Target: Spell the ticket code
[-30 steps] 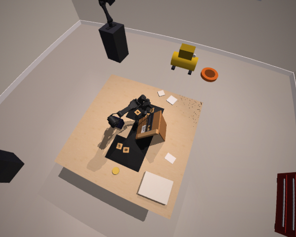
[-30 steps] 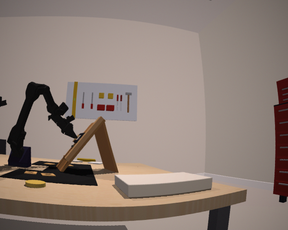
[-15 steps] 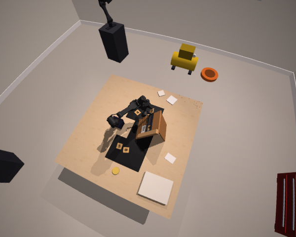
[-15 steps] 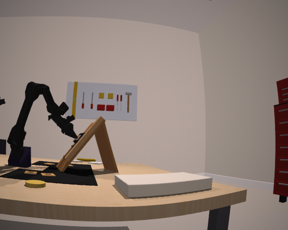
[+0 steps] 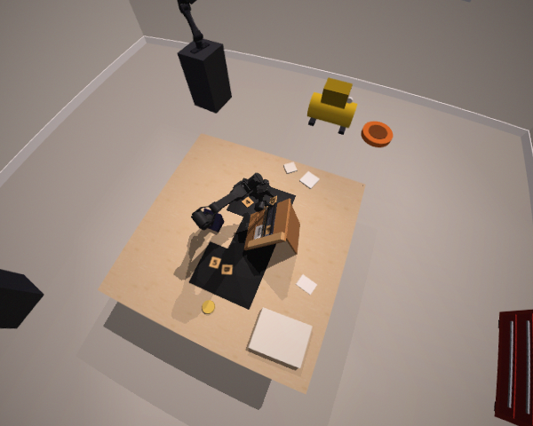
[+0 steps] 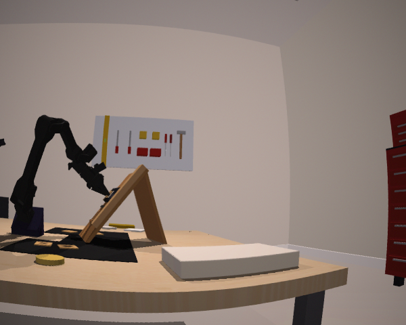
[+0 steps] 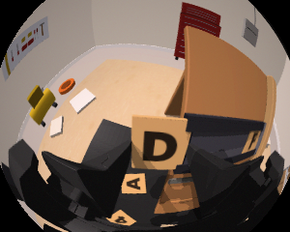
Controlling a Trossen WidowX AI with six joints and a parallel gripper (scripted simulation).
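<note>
Beige walls framed the wooden worktop [image 5: 165,256] [image 6: 231,290] [image 7: 121,72] as I worked remotely. Nearest the wrist camera, my end effector [image 5: 267,201] [image 6: 107,194] [image 7: 159,146] gripped the D tile [image 7: 159,142] upright, just beside the rail's near end. Beyond it, the dark letter rail [image 5: 269,218] [image 7: 217,136] ran across the tilted board [image 5: 290,220] [image 6: 114,206] [image 7: 227,77], one tile [image 7: 252,141] farther along. I judged it best to square D with the channel, slide gently until it seated, then release straight back.

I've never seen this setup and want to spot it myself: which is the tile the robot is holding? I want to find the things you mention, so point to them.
Find the slanted wooden board [image 5: 290,220] [image 6: 116,201] [image 7: 227,72]. Beside it, the gripper [image 7: 159,146] pinches a square tile [image 7: 159,161]. Unlike the A tile [image 7: 133,184], it reads D.
</note>
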